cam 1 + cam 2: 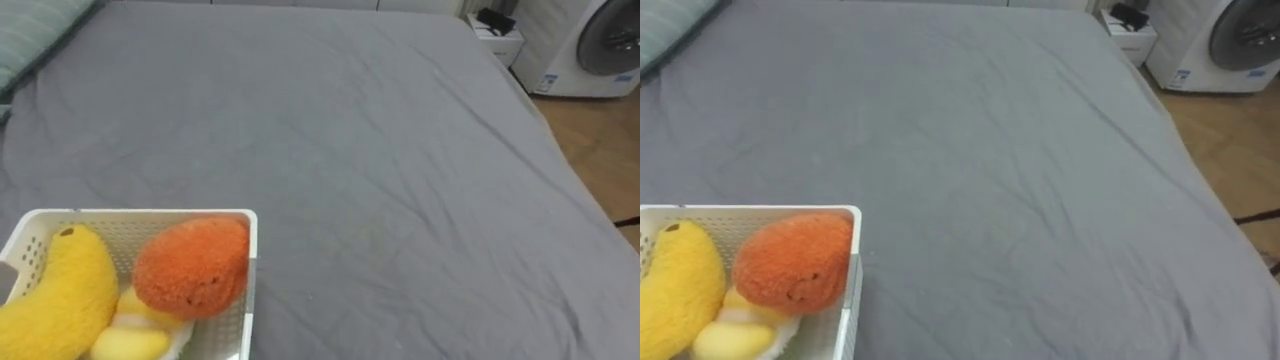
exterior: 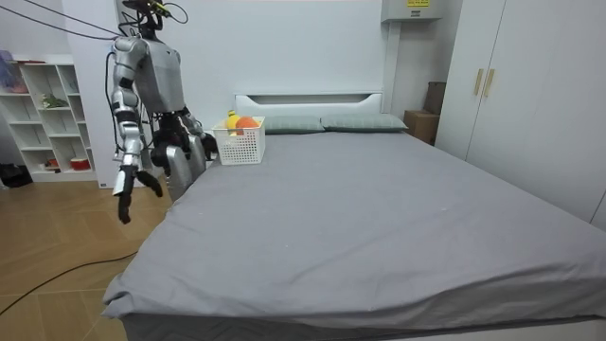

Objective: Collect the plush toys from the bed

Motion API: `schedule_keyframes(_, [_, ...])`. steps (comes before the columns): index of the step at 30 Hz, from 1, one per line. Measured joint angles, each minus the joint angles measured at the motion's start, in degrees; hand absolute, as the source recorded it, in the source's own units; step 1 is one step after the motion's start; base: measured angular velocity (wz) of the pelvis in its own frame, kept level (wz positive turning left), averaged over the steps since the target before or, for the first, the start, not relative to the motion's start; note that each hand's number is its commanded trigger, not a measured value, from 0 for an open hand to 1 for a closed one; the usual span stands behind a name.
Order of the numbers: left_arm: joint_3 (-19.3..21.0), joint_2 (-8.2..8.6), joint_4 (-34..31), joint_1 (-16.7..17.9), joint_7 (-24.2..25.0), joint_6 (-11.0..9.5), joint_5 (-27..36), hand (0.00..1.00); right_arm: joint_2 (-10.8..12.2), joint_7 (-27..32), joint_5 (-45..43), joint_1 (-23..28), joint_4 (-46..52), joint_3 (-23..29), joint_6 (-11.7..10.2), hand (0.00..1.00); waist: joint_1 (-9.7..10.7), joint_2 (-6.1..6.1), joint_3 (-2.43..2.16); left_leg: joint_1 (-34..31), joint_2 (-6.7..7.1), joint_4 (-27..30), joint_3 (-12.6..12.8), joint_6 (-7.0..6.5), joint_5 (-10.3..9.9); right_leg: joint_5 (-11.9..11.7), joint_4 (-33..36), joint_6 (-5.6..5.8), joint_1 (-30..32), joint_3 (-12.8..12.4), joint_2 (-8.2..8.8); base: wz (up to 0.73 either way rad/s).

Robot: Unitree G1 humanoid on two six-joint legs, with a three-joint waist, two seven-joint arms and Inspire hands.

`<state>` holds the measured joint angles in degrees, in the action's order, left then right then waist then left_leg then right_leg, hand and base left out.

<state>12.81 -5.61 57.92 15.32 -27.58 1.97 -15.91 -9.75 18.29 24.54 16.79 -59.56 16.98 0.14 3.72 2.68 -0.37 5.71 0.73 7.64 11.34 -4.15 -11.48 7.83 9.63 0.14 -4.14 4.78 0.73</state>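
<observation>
Standing at the side of the bed [image 1: 380, 180] near its head, on the room view's left, the robot faces across the grey sheet. Its right hand [image 2: 128, 188] hangs low beside its body, away from the mattress, fingers loose and spread, grasping nothing. Its left hand [image 2: 196, 144] sits by the bed's edge just beside the white basket [image 1: 150, 214] – it is open, not clenched.

The toys lie in the basket, which rests on the sheet near the robot. A yellow banana plush [image 1: 55, 290] leans at the left, an orange plush [image 1: 192, 265] fills the right side against the rim, and a pale yellow toy [image 1: 130, 335] lies half buried under both, its shape hard to make out. The eye views' lower edge cuts off the basket's near side.

A pillow [image 1: 35, 35] shows at the far left corner – a washing machine [image 1: 600, 45] stands beyond the bed
</observation>
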Motion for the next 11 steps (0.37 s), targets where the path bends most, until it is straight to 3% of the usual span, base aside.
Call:
schedule_keyframes(1, [0.6, -0.03, 0.7, 0.5, 0.7, 0.1, -0.2, 0.0, 0.1, -1.7, -0.3, 0.5, -4.0, 0.0, 0.3, 0.0, 0.5, 0.0, -0.18, 0.0, 0.05, 0.0, -0.1, 0.02, 0.0, 0.1, 0.0, 0.01, 0.0, 0.0, -0.01, 0.0])
schedule_keyframes(4, [2.2, -0.05, 2.0, 0.9, 2.3, 0.6, -2.0, 0.0, 0.5, -6.5, -6.4, 1.1, -12.1, -0.9, 2.8, 0.0, 0.9, -0.13, 0.06, 1.0, 0.15, 0.2, -0.2, 0.3, -0.5, 0.6, 0.1, -0.09, -0.9, -0.1, 0.05, -0.02])
schedule_keyframes(8, [2.1, -0.13, 2.7, 0.4, 3.7, 2.7, -2.5, 0.0, 0.6, -12.3, -15.9, -1.6, -17.1, -7.3, 6.9, 0.0, 0.2, 0.28, 0.16, 1.8, 0.21, 0.3, 0.1, 0.55, -0.6, 1.6, 0.0, -0.17, -1.0, -0.2, 0.18, -0.02])
schedule_keyframes(11, [2.0, -0.32, 3.3, 0.4, 4.7, 4.0, -2.7, 0.0, 0.6, -14.4, -20.3, -3.4, -18.3, -7.5, 8.3, 0.0, 0.3, 0.23, 0.15, 1.8, 0.28, 0.3, -0.3, 0.27, -0.4, 1.6, 0.0, -0.16, -1.2, 0.0, 0.19, 0.06])
